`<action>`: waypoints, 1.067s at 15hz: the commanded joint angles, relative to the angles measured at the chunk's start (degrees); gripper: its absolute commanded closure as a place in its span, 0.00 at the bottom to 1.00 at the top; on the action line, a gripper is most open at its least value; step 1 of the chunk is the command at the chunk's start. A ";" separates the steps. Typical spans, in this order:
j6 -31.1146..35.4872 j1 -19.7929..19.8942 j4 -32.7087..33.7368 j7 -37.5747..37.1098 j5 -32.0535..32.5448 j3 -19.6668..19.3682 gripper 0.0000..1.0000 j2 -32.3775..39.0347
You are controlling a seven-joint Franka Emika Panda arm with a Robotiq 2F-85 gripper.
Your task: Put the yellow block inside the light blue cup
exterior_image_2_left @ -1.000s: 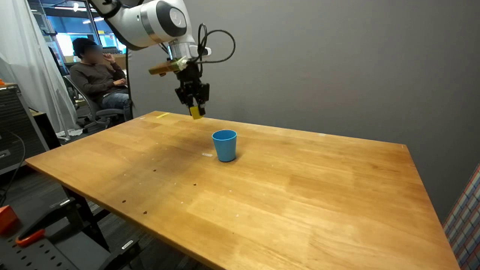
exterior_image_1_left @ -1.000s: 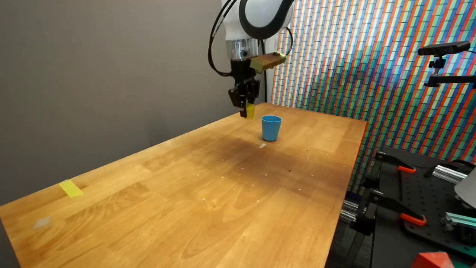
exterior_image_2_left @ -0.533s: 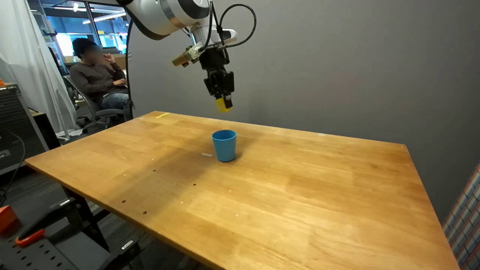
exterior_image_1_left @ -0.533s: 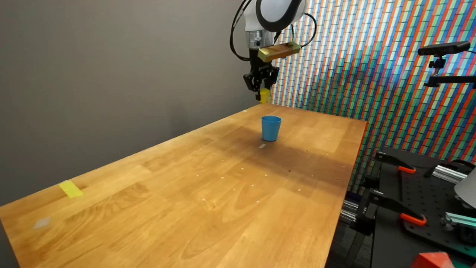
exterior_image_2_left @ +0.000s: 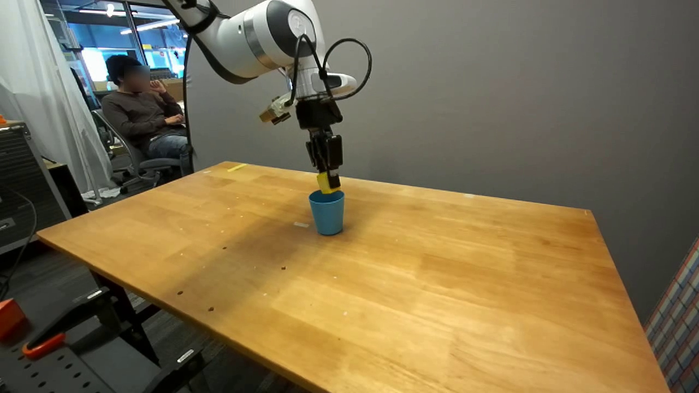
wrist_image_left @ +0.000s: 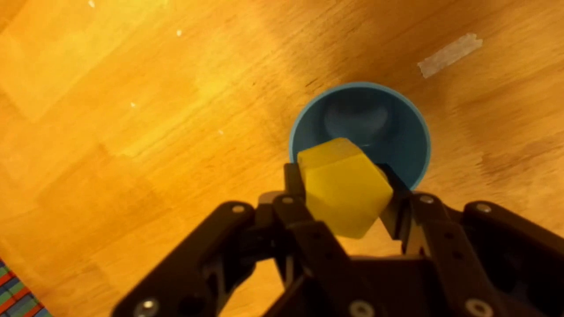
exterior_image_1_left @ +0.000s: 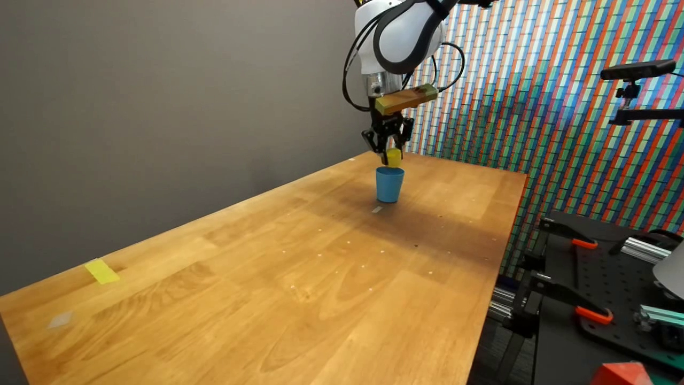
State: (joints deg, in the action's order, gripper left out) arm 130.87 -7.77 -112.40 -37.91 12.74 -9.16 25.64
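Yellow block [exterior_image_1_left: 394,158] is what I want placed; start from the left, though.

Lower left of the frame, in an exterior view, a flat yellow tape patch [exterior_image_1_left: 102,271] lies on the worktop [exterior_image_1_left: 240,299], near the edge that runs along the grey wall [exterior_image_1_left: 160,117].

And further along?

A little right of centre the light blue cup [exterior_image_1_left: 389,185] stands upright. Your block is right over its mouth, and the gripper [exterior_image_1_left: 393,155] has its jaws clamped on it from both sides.

Touching the rim?

That I cannot tell. Beyond, upper right, comes a black camera [exterior_image_1_left: 638,69], and below it, lower right, two black-and-orange clamps [exterior_image_1_left: 574,297].

Now the wrist view, same way across.

Lower left corner, a bit of striped panel [wrist_image_left: 20,295]. Near the middle, the block, turned askew between the jaws and hiding the lower left part of the cup's mouth; above it you can see down to the cup's floor. Upper right, a short strip of pale tape [wrist_image_left: 449,55] lies on the worktop near the cup.

Anyone about?

One person [exterior_image_2_left: 143,117], seated at the left of the frame in an exterior view, the face blurred.
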 commanded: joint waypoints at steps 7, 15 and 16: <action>3.10 1.78 -3.14 9.54 -2.89 4.02 0.00 -7.95; 0.05 5.28 -0.67 32.39 -15.78 8.89 0.00 -21.90; -1.55 5.70 -0.13 36.19 -18.95 9.23 0.00 -22.90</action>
State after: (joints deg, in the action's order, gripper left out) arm 132.34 -4.14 -112.79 -11.02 0.45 -1.77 6.95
